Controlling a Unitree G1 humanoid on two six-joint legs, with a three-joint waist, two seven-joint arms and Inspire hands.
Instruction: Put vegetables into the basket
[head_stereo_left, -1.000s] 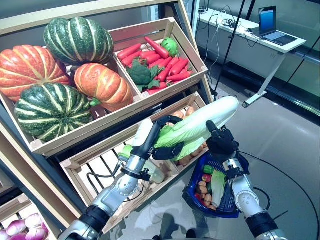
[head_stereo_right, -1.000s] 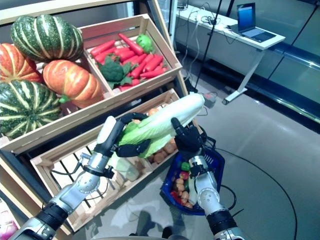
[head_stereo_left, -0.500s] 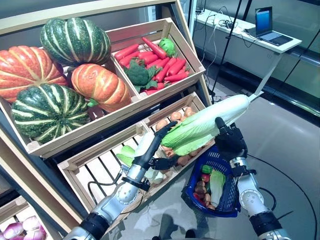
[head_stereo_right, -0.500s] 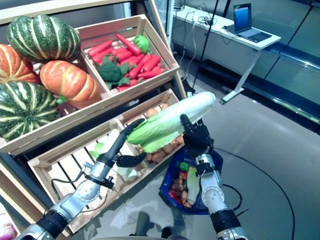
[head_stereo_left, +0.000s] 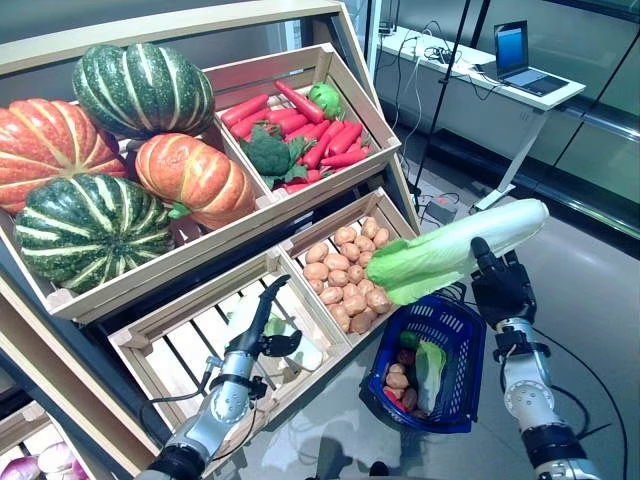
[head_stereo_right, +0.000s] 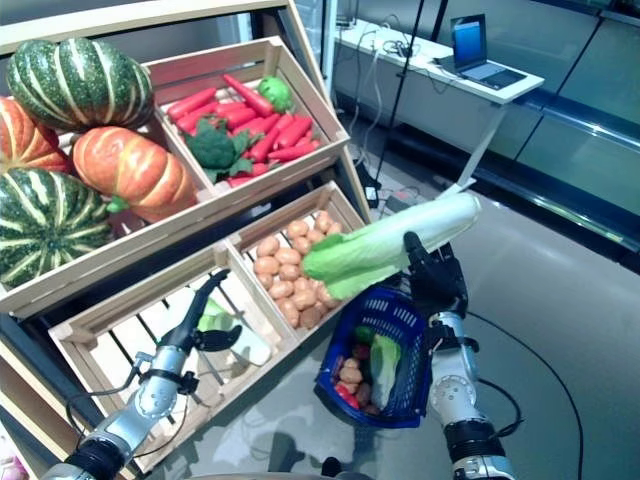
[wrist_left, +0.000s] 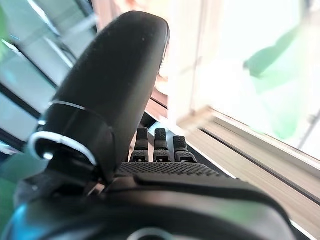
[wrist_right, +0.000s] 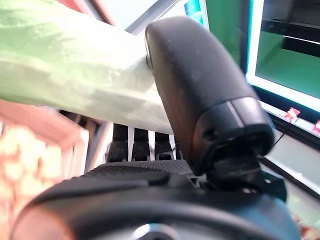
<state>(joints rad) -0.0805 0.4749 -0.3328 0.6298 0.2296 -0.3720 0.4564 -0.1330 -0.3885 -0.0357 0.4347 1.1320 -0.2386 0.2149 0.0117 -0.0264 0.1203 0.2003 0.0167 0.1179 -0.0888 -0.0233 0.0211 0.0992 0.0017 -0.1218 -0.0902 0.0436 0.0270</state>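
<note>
My right hand (head_stereo_left: 500, 286) is shut on a long napa cabbage (head_stereo_left: 455, 250), white at the stem and green at the leaf end, and holds it level above the blue basket (head_stereo_left: 462, 335) on the floor. In the right wrist view the cabbage (wrist_right: 75, 85) lies between the thumb (wrist_right: 200, 90) and the fingers. The basket holds small potatoes (head_stereo_left: 397, 380), a red vegetable (head_stereo_left: 404, 357) and a pale green leafy vegetable (head_stereo_left: 430, 362). My left hand (head_stereo_left: 262, 322) is open and empty over the lower left crate, beside a pale green vegetable (head_stereo_left: 278, 327). It also shows in the left wrist view (wrist_left: 115, 100).
The wooden stand (head_stereo_left: 330, 210) with its crates rises to the left of the basket. A white desk (head_stereo_left: 470, 85) with a laptop (head_stereo_left: 525, 65) stands at the back right. Grey floor (head_stereo_left: 600, 290) lies to the right of the basket.
My left hand has let go of the cabbage and dropped back to the lower left crate. My right hand has carried the cabbage rightward over the basket. The camera has shifted.
</note>
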